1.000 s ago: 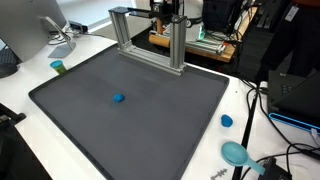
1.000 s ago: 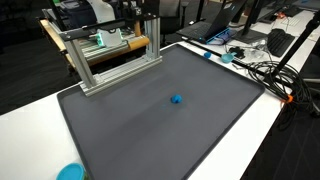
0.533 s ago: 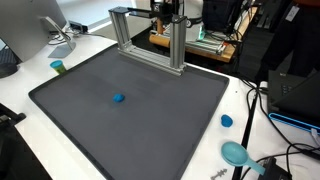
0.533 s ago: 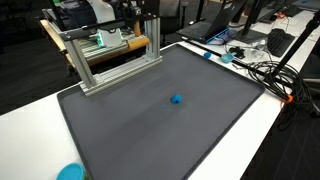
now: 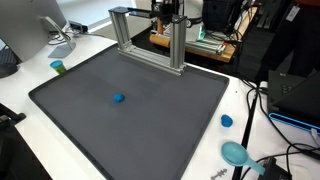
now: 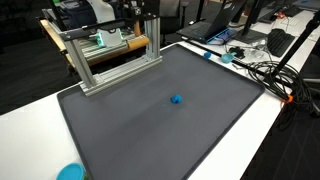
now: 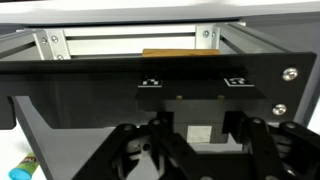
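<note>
Gripper (image 7: 200, 165) first: your wrist view shows its black linkage along the bottom edge. The jaws stand apart. A dark block shows between them. In an exterior view the gripper (image 5: 168, 14) hangs at the top centre of the frame, above the aluminium frame (image 5: 150, 42). That aluminium frame stands upright at the far edge of the dark grey mat (image 5: 150, 125), in the upper middle of one exterior view and at the upper left of the other.

By my reading you are near the start. The dark block is held, and the small blue object (image 5: 118, 98) lies alone near the mat's middle, well apart from the gripper. All contact work beyond this grip is not yet done.

The wrist view looks down on the aluminium frame (image 7: 130, 42) from above. It shows a wooden part below a black plate and a green tub with a blue lid at lower left, but not the small blue object. The exterior views give you the whole mat and the white surface (image 5: 30, 90). In an exterior view a teal scoop (image 5: 236, 152) and a small blue cap (image 5: 226, 121) lie off the mat at lower right. In an exterior view cables (image 6: 265, 70) tangle at the right edge.
</note>
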`<state>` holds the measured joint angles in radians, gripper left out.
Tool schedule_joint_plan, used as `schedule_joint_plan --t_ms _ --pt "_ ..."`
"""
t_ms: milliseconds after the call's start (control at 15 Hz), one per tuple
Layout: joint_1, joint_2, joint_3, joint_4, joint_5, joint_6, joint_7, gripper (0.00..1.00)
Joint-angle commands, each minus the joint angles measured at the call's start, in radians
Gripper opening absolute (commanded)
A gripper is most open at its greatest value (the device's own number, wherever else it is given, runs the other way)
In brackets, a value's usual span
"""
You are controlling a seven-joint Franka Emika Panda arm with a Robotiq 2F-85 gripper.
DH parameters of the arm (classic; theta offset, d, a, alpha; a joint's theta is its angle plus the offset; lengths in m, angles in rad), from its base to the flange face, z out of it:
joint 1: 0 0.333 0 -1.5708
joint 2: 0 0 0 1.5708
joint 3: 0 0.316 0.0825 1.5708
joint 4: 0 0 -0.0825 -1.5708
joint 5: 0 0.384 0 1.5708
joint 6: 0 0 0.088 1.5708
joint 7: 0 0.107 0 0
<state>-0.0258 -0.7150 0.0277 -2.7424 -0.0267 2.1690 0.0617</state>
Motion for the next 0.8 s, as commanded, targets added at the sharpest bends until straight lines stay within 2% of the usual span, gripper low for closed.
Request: schedule_joint_plan --t_ms 0,200,267,333,400,600,733 --pt "-0.005 0.004 0.006 0.002 0.006 -0.008 0.036 0.34" --pt "0.004 -0.010 -0.004 0.002 0.001 -0.032 0.006 0.34" --pt "0.009 -0.011 -0.009 0.002 0.006 -0.037 -0.005 0.63" --pt "0.015 -0.010 -0.015 0.002 0.013 -0.045 -0.016 0.80" --pt "0.020 -0.011 -0.021 0.001 0.017 -0.055 -0.028 0.78" --pt "0.029 -0.016 -0.038 -0.006 0.024 -0.071 -0.060 0.57" --pt "0.043 -0.017 -0.060 -0.007 0.043 -0.076 -0.091 0.49"
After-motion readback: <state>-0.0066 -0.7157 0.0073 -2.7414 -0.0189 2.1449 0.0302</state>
